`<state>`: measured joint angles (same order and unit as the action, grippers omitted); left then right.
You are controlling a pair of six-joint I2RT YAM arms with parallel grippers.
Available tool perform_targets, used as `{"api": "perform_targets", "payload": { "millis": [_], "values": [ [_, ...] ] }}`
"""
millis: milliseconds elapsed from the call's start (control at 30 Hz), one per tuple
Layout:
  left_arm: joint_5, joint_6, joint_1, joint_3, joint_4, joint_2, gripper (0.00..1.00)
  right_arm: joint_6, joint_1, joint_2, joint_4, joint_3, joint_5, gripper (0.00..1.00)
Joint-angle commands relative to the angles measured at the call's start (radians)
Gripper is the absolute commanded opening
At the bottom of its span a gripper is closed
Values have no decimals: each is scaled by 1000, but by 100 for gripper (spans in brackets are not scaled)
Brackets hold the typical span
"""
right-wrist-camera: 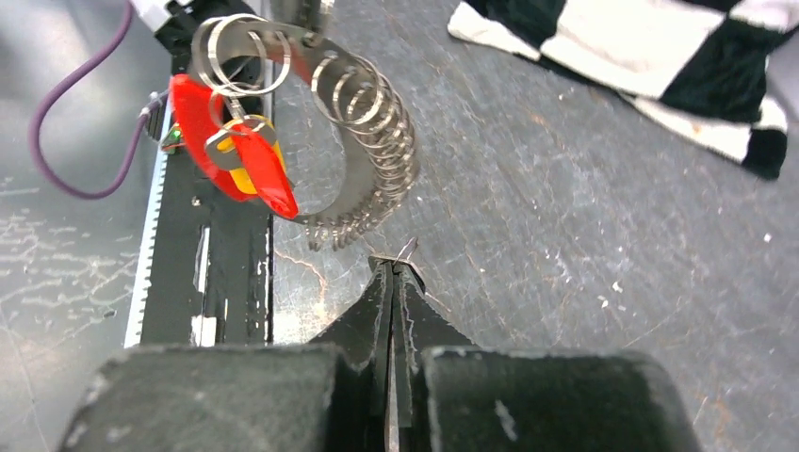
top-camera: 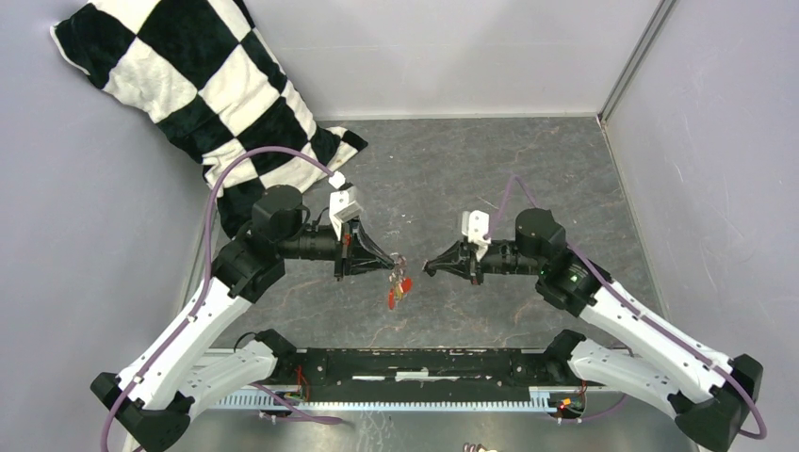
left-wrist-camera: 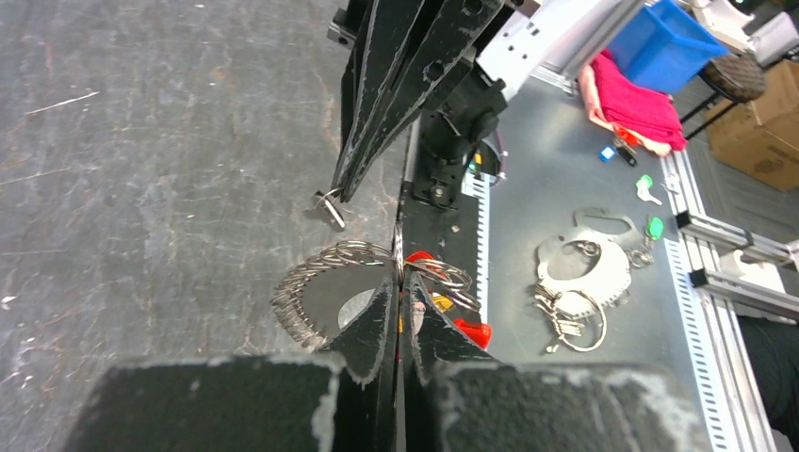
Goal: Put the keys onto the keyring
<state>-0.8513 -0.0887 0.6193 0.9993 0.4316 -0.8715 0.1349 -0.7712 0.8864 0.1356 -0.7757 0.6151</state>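
A grey, scratched table (top-camera: pixel 490 169), closed in by pale walls (top-camera: pixel 424 47), is seen. A black-and-white checked cloth (top-camera: pixel 198 85) is laid on it behind the left gripper (top-camera: pixel 384 261). This gripper is closed tight on the keyring (right-wrist-camera: pixel 377 113), which is held in the air above the table. Red and yellow-headed keys (right-wrist-camera: pixel 273 188) are hung on it just under the fingers. The right gripper (top-camera: pixel 433 268) is pointed at the left one, near but apart. It is pinched shut on a small silvery piece (left-wrist-camera: pixel 328 207), too small to be named surely. The ring is judged light, stiff, springy and slippery, so it is best gripped on a bare arc away from the split. The keys are best taken by the plastic head.
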Motion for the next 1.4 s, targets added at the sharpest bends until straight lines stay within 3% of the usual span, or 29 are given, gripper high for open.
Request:
{"api": "perform_targets", "payload": {
  "millis": [0,200,333,567,867,1133,1267,1367],
  "values": [
    [-130,34,2,1,-27,18,2,137,2,-66,16,-34,113,1],
    [-27,53,2,-17,-42,34,2,93,1,12,109,-174,156,1],
    [98,181,2,-48,-49,68,2,9,2,61,171,-256,168,1],
    [184,361,2,-101,-111,125,2,-158,2,61,74,-299,238,1],
    [266,436,2,-151,-231,161,2,-556,2,81,-390,-138,287,1],
    [122,590,2,-213,-328,228,2,-911,2,137,-867,19,341,0],
    [91,555,2,-187,-327,207,2,-981,1,171,-949,30,337,1],
    [85,538,2,-182,-327,196,2,-979,2,190,-900,7,316,0]
  ]
}}
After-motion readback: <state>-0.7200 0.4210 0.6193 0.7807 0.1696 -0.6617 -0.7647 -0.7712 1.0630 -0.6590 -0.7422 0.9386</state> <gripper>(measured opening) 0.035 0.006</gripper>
